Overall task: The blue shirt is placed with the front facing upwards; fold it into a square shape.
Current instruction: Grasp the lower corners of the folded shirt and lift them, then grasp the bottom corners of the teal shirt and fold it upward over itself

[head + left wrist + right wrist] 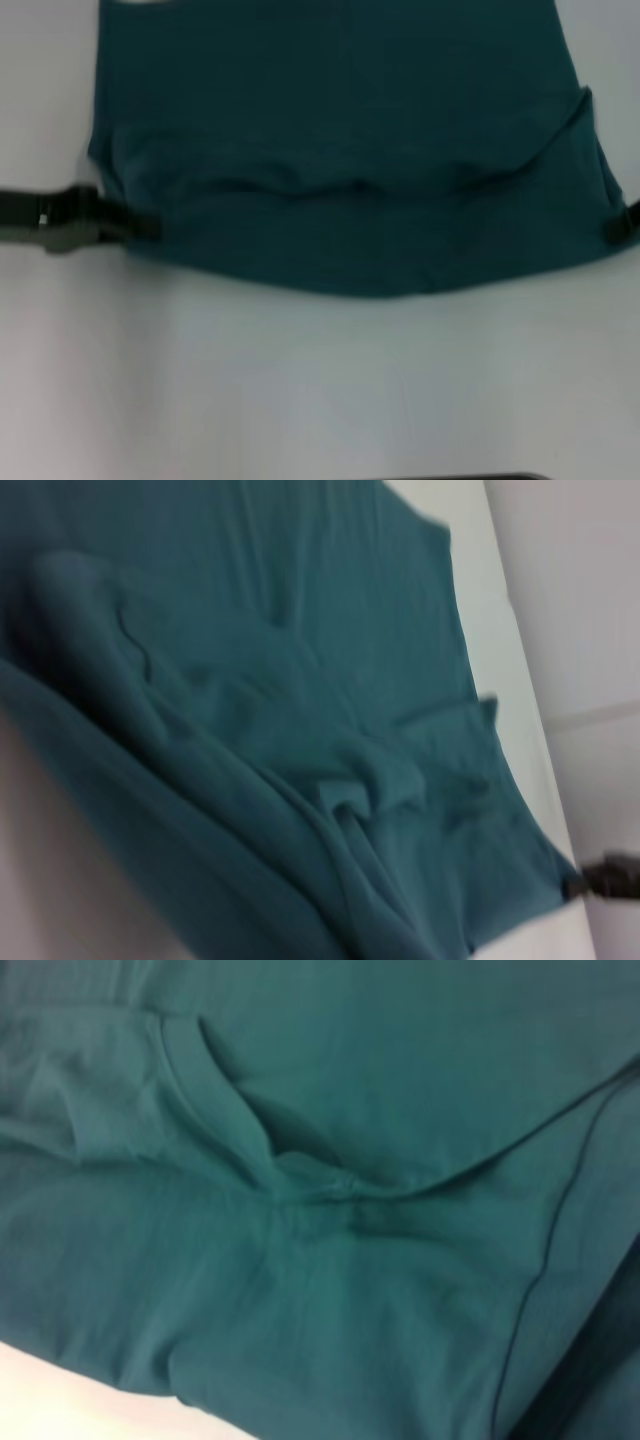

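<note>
The blue shirt (340, 130) lies across the far half of the white table, with its near part doubled over into a band whose front edge sags towards me. My left gripper (148, 228) pinches the left end of that band, coming in from the left edge of the head view. At the band's right end, my right gripper (618, 225) grips the fabric. The left wrist view shows the rumpled shirt (250, 680) and the right gripper (600, 878) at its far corner. In the right wrist view, creased shirt fabric (350, 1160) is seen up close, with a patch of white table at the lower left.
Bare white table (300, 380) stretches from the shirt's front edge towards me. A dark strip (450, 477) shows at the bottom edge of the head view.
</note>
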Controlling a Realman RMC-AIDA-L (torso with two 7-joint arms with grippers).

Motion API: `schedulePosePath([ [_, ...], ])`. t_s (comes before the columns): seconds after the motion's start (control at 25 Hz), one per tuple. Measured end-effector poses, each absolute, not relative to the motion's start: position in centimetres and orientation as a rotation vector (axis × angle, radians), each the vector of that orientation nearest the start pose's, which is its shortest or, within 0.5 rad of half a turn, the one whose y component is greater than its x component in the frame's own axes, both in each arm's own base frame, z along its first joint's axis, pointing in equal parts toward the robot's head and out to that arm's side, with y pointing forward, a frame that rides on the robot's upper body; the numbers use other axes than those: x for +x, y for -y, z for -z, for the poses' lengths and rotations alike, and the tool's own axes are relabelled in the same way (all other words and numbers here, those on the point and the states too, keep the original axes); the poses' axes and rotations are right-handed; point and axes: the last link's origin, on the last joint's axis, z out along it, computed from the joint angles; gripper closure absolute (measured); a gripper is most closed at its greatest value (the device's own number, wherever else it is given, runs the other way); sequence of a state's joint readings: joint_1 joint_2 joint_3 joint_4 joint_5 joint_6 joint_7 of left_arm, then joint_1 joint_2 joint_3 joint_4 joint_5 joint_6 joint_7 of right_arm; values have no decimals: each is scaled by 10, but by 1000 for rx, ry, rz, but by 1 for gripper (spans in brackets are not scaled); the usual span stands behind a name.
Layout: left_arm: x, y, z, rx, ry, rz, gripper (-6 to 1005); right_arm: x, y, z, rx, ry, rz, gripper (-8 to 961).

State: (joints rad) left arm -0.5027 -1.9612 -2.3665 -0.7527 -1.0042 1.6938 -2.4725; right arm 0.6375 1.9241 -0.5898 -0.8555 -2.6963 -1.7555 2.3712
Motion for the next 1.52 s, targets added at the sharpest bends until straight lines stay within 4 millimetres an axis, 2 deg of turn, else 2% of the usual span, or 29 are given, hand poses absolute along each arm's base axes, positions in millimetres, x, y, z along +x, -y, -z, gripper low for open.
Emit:
schedulePosePath([
  [0.24, -288, -274, -45, -2476, 2093, 320, 975, 310, -303, -81, -2438, -1874, 330, 922],
  [0.4, -296, -247, -45, -2523, 2146, 175, 975, 314, -283, -76, -2470, -1931, 418, 922],
  [0.64, -311, -223, -42, -2525, 2215, 3, 976, 331, -254, -70, -2438, -2027, 515, 922],
  [0.76, -312, -218, -38, -2556, 2217, -50, 976, 334, -249, -68, -2448, -2042, 499, 922],
  [1.04, -311, -216, -35, -2580, 2216, -94, 975, 327, -254, -65, -2490, -2029, 448, 922],
  [1.12, -309, -219, -37, -2582, 2202, -78, 975, 321, -261, -67, -2517, -2006, 370, 922],
  [1.36, -297, -253, -56, -2608, 2092, -27, 976, 292, -297, -94, -2607, -1855, -93, 921],
  [1.52, -283, -288, -75, -2606, 2028, 30, 976, 284, -322, -118, -2534, -1795, -289, 921],
])
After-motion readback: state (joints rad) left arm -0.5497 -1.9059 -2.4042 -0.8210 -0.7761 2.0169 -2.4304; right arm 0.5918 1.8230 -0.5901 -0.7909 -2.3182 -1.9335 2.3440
